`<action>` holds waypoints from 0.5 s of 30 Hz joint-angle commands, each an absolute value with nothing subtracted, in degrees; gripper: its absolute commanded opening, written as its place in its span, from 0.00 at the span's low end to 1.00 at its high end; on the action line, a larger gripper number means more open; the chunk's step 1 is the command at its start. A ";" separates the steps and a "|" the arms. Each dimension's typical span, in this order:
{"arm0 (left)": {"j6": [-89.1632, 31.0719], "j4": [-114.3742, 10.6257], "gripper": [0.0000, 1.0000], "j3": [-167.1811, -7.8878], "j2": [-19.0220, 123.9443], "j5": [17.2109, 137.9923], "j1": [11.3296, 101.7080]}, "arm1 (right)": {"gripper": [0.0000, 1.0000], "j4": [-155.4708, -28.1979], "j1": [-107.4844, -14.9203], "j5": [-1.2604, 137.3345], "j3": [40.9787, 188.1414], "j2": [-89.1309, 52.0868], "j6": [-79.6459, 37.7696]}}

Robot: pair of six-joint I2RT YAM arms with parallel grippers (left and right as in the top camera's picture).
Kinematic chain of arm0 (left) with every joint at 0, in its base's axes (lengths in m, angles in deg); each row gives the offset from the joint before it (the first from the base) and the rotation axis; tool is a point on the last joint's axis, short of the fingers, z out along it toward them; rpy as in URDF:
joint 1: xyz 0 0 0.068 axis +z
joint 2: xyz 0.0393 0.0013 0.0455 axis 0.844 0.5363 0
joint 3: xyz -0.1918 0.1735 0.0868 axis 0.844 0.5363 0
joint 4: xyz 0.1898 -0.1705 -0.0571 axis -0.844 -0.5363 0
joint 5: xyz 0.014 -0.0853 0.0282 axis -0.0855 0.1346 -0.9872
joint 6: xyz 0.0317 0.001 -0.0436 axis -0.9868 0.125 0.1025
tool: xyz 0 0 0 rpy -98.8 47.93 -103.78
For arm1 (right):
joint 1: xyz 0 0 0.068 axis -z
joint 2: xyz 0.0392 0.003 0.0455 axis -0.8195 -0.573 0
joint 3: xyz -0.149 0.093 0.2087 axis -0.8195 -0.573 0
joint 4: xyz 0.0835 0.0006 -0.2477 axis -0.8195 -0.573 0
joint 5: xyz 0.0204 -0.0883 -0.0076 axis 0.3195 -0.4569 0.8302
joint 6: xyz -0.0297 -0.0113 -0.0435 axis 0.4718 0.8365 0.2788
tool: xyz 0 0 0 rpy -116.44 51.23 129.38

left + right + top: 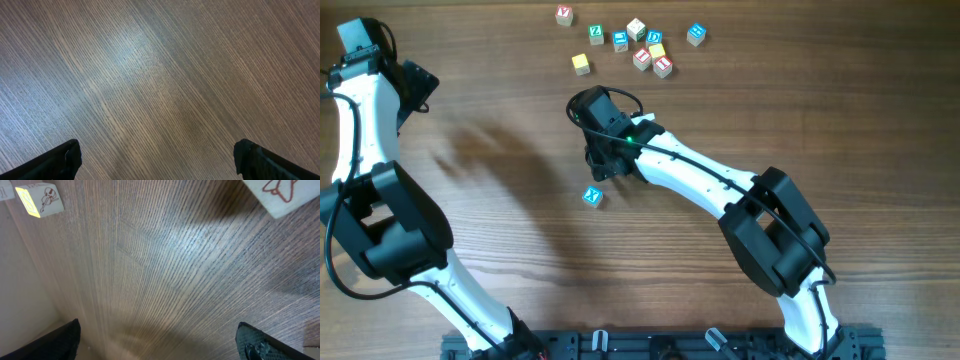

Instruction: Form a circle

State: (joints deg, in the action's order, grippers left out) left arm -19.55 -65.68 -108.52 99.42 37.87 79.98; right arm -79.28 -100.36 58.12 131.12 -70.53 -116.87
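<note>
Several tiny letter cubes lie in a loose cluster [642, 48] at the table's far edge; no circle shows among them. In the cluster is a red "I" cube [663, 67]. A yellow cube [581, 64] sits just left of it, and a red-lettered cube [564, 14] lies further back. A blue "X" cube [592, 196] lies alone near the middle. My right gripper [157, 340] hovers open and empty over bare wood between the cluster and the "X" cube. The right wrist view catches a yellow cube [39, 200] and a whitish cube [285, 195]. My left gripper [157, 160] is open above bare wood at the far left.
The left arm [360, 110] runs along the table's left side. The right arm [720, 190] crosses diagonally from the near right toward the middle. A black rail [660, 345] lines the near edge.
</note>
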 commanded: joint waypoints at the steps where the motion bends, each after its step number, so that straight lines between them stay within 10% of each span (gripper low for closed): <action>1: -19.99 -65.72 1.00 -109.15 98.72 37.76 80.20 | 1.00 -79.21 -100.34 56.35 131.97 -69.35 -118.46; 11: -19.99 -65.72 1.00 -109.13 98.72 37.76 80.20 | 1.00 -83.34 -100.34 56.35 131.95 -69.35 -117.70; 15: -19.99 -65.72 1.00 -109.15 98.72 37.76 80.20 | 1.00 -85.03 -100.34 56.84 131.95 -69.35 -97.55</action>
